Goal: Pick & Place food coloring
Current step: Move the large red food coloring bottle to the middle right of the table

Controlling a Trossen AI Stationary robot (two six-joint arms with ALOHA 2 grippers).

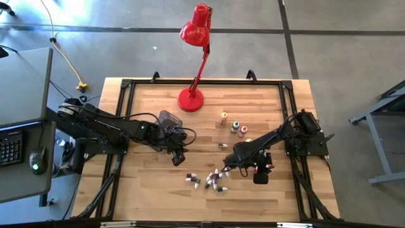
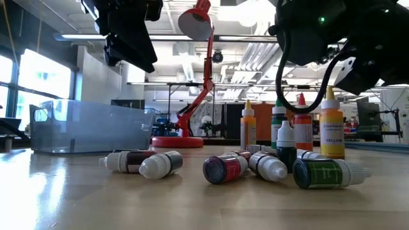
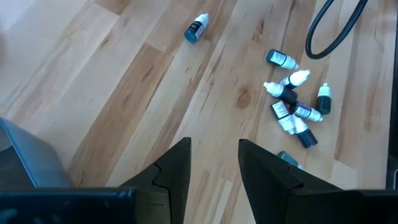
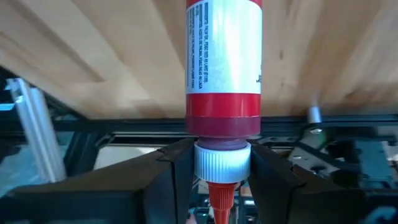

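Several small food coloring bottles lie on their sides in a cluster (image 1: 212,180) (image 3: 292,109) on the wooden table. A few more stand upright (image 1: 235,126) (image 2: 303,124) behind them, and one lies alone (image 1: 223,145). My right gripper (image 1: 261,174) (image 4: 222,180), near the table's right side, is shut on a red food coloring bottle (image 4: 222,56) with a white label. My left gripper (image 1: 179,157) (image 3: 214,168) hangs open above bare wood, left of the cluster, with nothing between its fingers. The grey tub (image 1: 169,119) (image 2: 89,128) stands on the table by the left arm. My right gripper pinches the red bottle's white cap (image 4: 222,160) between its two fingers, one on each side. The bottle sticks out ahead of the fingers, its red nozzle pointing back toward the wrist. Its bottom end lies outside the wrist view.
A red desk lamp (image 1: 191,98) stands at the table's far edge, its arm leaning over the back. A black frame (image 1: 126,114) borders the tabletop. Bare wood lies toward the near edge and at the left.
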